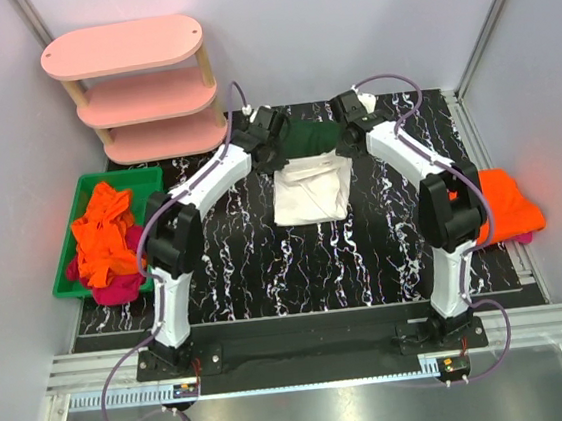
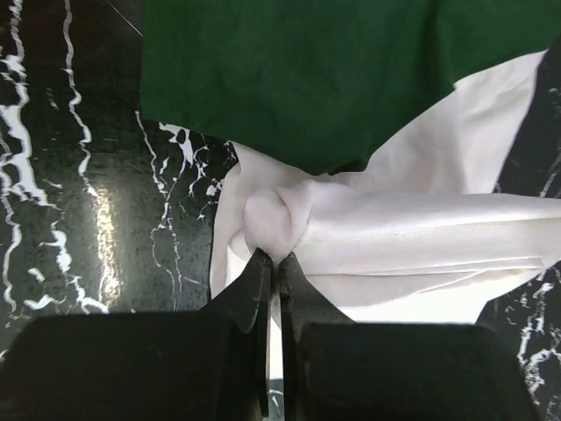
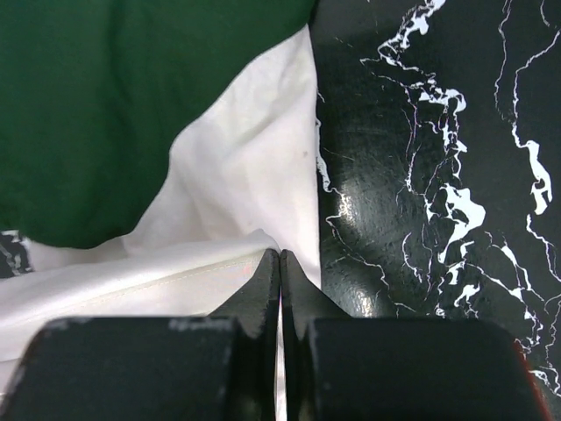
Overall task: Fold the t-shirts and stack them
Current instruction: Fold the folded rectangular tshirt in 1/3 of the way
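White cloth with dark green sleeves, the printed t-shirt (image 1: 309, 192) is lying partly folded at the far middle of the bench (image 1: 266, 262), its green part bunching up at the far end between the two arms. The left end effector (image 2: 273, 256) is pinching a puckered knot of the white fabric, fingers together on it. The right end effector (image 3: 280, 254) is gripping the white edge the same way, though only a thin sliver of cloth is showing between its fingers.

That thin bite is the risk: any uneven pull between the arms could be working the right hold loose and tipping the fold sideways. The left knot may also be catching lower layers and dragging them out of line.

The glossy black, white-veined surface is reflecting the lights and looks slick, so the shirt may slide rather than crease. A green bin (image 1: 147, 176) is holding loose orange shirts (image 1: 103, 239) and a magenta shirt (image 1: 118, 288) at the left. A folded orange shirt (image 1: 506, 202) is resting at the right edge, and a pink shelf (image 1: 123, 46) is standing far left against pale walls.
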You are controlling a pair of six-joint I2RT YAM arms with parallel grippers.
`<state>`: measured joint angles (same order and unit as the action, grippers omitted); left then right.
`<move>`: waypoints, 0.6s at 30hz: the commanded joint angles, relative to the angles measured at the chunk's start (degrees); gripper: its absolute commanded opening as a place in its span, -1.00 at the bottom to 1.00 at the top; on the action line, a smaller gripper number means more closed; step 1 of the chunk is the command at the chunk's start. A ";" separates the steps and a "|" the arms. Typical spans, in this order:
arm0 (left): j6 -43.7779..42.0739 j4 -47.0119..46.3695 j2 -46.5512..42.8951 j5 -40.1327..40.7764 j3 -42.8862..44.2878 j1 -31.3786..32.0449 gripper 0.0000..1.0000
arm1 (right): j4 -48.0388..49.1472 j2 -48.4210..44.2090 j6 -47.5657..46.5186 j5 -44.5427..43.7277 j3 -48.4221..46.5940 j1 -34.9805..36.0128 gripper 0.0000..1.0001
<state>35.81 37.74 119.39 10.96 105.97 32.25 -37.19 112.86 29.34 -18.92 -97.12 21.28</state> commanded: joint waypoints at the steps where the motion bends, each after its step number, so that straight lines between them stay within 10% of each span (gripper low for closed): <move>1: -1.54 0.76 2.86 -1.64 3.27 -1.40 -1.00 | -0.16 1.83 -0.69 -1.91 -2.11 -2.38 -1.00; 15: -2.06 0.85 9.02 -4.90 8.90 -5.53 -0.80 | 0.01 11.77 -1.92 2.39 -11.33 -4.14 -1.00; 17: -1.97 0.94 8.05 -4.29 8.55 -5.71 -0.50 | 0.71 11.68 -2.45 3.10 -11.51 -4.14 -0.68; 18: -1.89 0.85 7.53 -3.85 8.11 -5.71 -0.37 | 1.15 11.16 -2.45 3.01 -11.08 -4.14 -0.14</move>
<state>35.11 37.69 128.55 4.89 112.53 28.27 -37.15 124.70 28.95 -14.39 -105.84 18.39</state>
